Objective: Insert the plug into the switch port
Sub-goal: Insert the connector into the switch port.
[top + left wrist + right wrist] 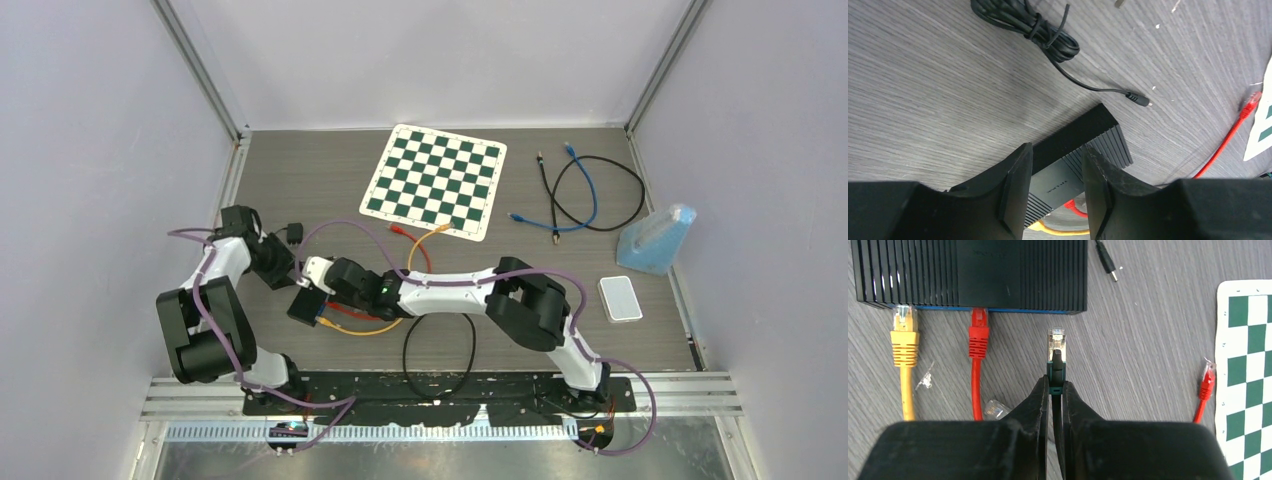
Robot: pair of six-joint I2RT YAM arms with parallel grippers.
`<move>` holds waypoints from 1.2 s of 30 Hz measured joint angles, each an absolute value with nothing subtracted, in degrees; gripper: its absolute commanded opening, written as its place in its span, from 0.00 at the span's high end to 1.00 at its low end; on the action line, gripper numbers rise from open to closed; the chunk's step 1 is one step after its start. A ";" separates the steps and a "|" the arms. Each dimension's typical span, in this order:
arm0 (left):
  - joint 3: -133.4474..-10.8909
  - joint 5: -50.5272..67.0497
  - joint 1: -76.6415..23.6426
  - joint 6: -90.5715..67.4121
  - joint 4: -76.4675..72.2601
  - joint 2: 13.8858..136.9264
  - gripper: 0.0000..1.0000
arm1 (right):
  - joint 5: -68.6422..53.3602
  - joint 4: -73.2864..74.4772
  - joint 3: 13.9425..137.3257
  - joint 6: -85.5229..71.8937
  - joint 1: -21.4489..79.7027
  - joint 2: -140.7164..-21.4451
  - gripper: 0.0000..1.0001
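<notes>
Black switch (970, 275) sits under the left end effector (1056, 150), jaws spread, likely for bracing; right end effector (1055, 382) pinches the plug (1056, 342), lined up for insertion

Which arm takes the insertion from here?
Right. The right gripper pinches the plug, its tip pointing at the switch port row, just short of it, beside the plugged red cable. The left gripper is open over the switch body and holds no cable.

text: none legible | switch (1058, 186): small logo, unreadable
</notes>
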State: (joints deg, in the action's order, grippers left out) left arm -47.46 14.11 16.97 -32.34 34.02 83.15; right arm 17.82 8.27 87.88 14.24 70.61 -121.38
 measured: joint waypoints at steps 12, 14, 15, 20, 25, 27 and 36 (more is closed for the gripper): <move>-47.66 13.41 17.02 -30.72 35.75 85.58 0.81 | 15.75 8.97 89.95 14.90 71.26 -125.38 0.95; -47.66 13.45 17.02 -30.63 35.73 85.76 0.83 | 15.70 9.02 90.43 14.92 71.29 -125.82 0.95; -47.66 13.50 17.02 -30.59 35.73 85.84 0.84 | 15.70 9.04 90.83 14.92 71.29 -126.17 0.95; -47.70 13.76 17.02 -30.55 35.68 86.76 0.90 | 16.12 9.74 93.71 14.85 71.29 -128.77 0.95; -47.72 14.20 17.06 -30.55 35.59 86.94 0.92 | 16.21 11.66 95.24 14.70 71.02 -129.36 0.95; -47.72 14.35 17.06 -30.55 35.57 86.96 0.92 | 16.16 11.94 95.37 14.52 70.74 -129.40 0.95; -47.77 15.42 17.28 -30.59 35.40 87.07 0.92 | 15.73 12.16 95.48 13.65 70.43 -129.38 0.95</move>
